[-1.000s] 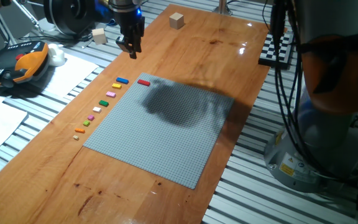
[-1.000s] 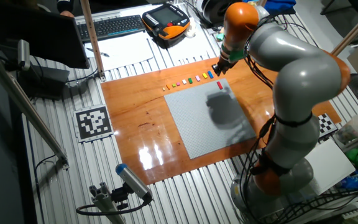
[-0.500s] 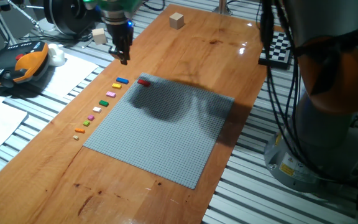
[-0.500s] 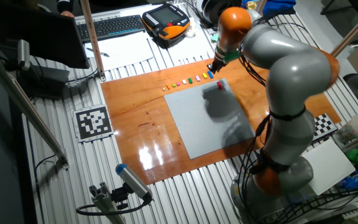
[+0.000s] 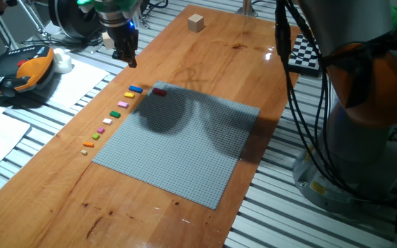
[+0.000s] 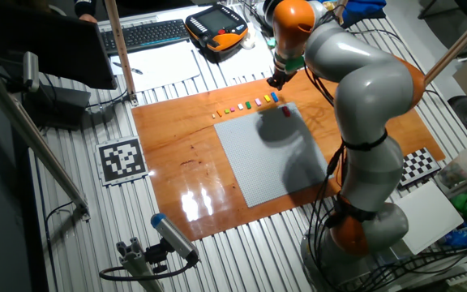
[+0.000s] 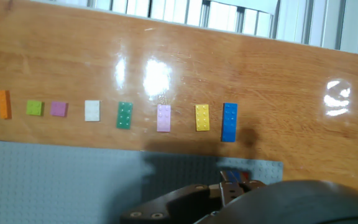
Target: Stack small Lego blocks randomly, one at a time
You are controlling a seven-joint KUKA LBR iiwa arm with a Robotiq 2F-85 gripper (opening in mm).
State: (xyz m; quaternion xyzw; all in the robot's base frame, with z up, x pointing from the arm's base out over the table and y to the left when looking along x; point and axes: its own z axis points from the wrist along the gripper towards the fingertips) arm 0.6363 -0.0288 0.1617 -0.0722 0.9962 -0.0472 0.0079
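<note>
1. Hand view: the row of small Lego blocks lies on the bare wood of the bench (image 5: 253,62) just beside the baseplate edge. In order: orange block (image 7: 4,104), light green block (image 7: 35,107), purple block (image 7: 58,109), white block (image 7: 92,110), dark green block (image 7: 124,115), pink block (image 7: 163,117), yellow block (image 7: 202,117), blue block (image 7: 229,121).
2. Hand view: a dark housing fills the lower edge; the gripper's fingertips cannot be made out.
3. One fixed view: the grey baseplate (image 5: 185,148) lies flat on the bench. The red block (image 5: 159,91) sits on its far corner, near the blue block, apart from the row.
4. One fixed view: the gripper (image 5: 130,60) hangs above bare wood beyond the blue block, touching nothing. Whether its jaws stand parted cannot be told.
5. One fixed view: a wooden cube (image 5: 196,23) stands at the far end of the bench, well apart.
</note>
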